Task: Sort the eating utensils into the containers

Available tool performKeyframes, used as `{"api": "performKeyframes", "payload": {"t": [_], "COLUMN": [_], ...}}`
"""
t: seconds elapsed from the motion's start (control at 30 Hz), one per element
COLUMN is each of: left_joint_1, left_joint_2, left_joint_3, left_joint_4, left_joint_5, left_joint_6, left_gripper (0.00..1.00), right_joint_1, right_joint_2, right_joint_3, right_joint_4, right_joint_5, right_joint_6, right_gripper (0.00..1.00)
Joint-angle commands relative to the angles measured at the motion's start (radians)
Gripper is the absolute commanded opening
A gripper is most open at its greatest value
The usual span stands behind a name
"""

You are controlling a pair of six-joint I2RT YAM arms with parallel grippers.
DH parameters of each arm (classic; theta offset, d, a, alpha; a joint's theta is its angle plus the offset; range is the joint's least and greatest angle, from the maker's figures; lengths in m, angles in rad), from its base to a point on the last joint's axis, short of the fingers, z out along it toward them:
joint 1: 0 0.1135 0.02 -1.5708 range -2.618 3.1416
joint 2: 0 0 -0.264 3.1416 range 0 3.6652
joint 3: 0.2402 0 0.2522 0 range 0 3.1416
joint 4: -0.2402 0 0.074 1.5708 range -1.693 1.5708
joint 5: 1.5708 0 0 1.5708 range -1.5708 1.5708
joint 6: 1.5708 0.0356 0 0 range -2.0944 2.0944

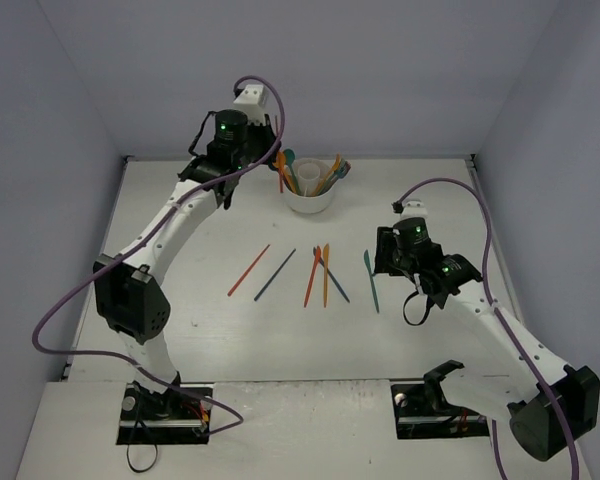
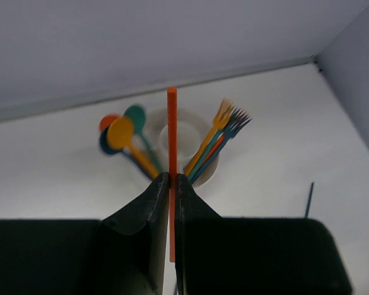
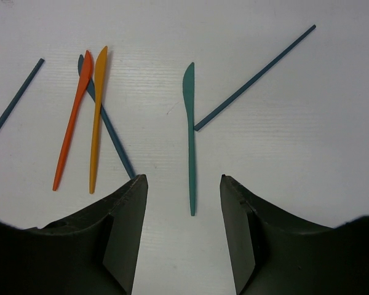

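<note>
The left end effector (image 2: 170,179) is clamped on a red-orange utensil (image 2: 171,123). Its lower part shows between the fingers, and its type is unclear. Just beyond it, blurred, the white cup (image 2: 186,140) holds spoons (image 2: 120,133) and forks (image 2: 229,118). The right end effector (image 3: 181,181) hangs open over a teal knife (image 3: 189,123) lying on the table (image 3: 283,172). A dark blue stick (image 3: 258,72) ends just beside the knife, and three crossed utensils (image 3: 96,117) lie nearby.

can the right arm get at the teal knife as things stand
Probably yes: the open right hand hangs over the teal knife; nothing lies on it, only a dark blue stick ends beside it.
</note>
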Motion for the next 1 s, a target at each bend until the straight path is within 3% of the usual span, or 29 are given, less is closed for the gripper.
{"api": "performKeyframes", "payload": {"t": [0.0,0.37,0.97], "left_joint_1": [-0.046,-0.068,-0.067], "left_joint_2": [0.077,0.353,0.418], "left_joint_3": [0.091,0.313,0.255], "left_joint_4": [0.334,0.522,0.563], "left_joint_5": [-0.012,0.015,-0.026], "left_joint_6": [-0.023,0.04,0.137], "left_gripper": [0.0,0.0,0.0], "right_joint_1": [-0.009,-0.012,-0.026], "right_joint_2": [-0.034,-0.05,-0.002], "right_joint_3": [0.053,0.048,0.048], "right_joint_4": [0.012,0.013,0.013], "right_joint_5": [0.014,-0.004,0.012], "right_joint_6": [-0.051,-0.07,-0.093], "right_gripper": [0.48,0.49,0.49]}}
